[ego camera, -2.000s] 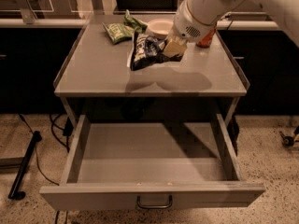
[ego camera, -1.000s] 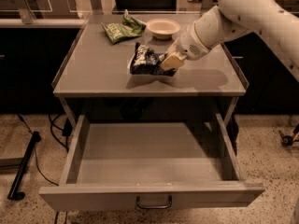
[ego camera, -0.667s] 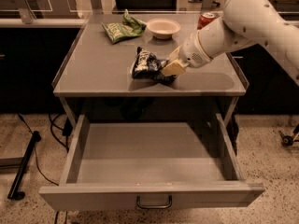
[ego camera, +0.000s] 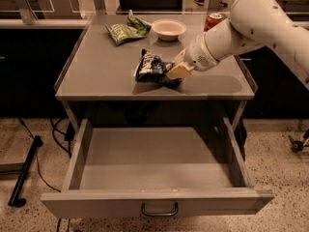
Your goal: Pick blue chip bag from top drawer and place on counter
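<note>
The blue chip bag (ego camera: 151, 68) is crumpled and rests on the counter (ego camera: 96, 76), near the middle of its front part. My gripper (ego camera: 175, 71) is at the bag's right end, low over the counter, and is opening to release the bag. The white arm comes in from the upper right. Below, the top drawer (ego camera: 154, 161) is pulled fully open with nothing inside; its pull handle (ego camera: 159, 210) faces the front.
A green snack bag (ego camera: 126, 30), a white bowl (ego camera: 168, 29) and a red can (ego camera: 214, 20) stand along the counter's back edge. A black pole and cables (ego camera: 24, 170) lie on the floor at left. A caster (ego camera: 297, 144) is at right.
The gripper has carried the blue chip bag down and toward the counter's front middle. The bag hung in the air before and now rests on the counter.
</note>
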Robot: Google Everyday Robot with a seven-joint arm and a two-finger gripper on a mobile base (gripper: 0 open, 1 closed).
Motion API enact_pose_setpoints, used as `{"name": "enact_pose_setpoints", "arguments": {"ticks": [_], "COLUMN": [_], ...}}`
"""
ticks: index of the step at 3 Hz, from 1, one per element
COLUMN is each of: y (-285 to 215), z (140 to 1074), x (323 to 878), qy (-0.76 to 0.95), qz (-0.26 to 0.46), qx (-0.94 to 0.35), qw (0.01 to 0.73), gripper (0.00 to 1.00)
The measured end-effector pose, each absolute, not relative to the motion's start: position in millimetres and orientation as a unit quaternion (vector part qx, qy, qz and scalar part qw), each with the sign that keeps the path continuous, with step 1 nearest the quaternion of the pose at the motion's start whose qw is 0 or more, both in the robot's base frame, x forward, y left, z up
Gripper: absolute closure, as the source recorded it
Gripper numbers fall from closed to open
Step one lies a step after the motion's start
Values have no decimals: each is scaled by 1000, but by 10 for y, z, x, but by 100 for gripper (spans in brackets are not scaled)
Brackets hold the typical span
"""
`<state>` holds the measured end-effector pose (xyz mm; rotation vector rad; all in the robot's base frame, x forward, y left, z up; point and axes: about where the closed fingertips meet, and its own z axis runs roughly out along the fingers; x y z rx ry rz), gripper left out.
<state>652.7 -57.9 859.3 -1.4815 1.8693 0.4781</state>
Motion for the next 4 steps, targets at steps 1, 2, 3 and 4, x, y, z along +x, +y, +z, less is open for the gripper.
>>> {"name": "enact_pose_setpoints", "arguments": {"ticks": [1, 2, 3, 4], "y": [-579, -579, -579, -579], "z": [8592, 8592, 8592, 8592], "x": [6527, 6527, 6527, 6527], "qy": [721, 721, 721, 721], "qz": [184, 184, 184, 184], "qx": [-571, -571, -571, -571], "qw": [347, 347, 347, 347], "gripper": [35, 5, 0, 0]}}
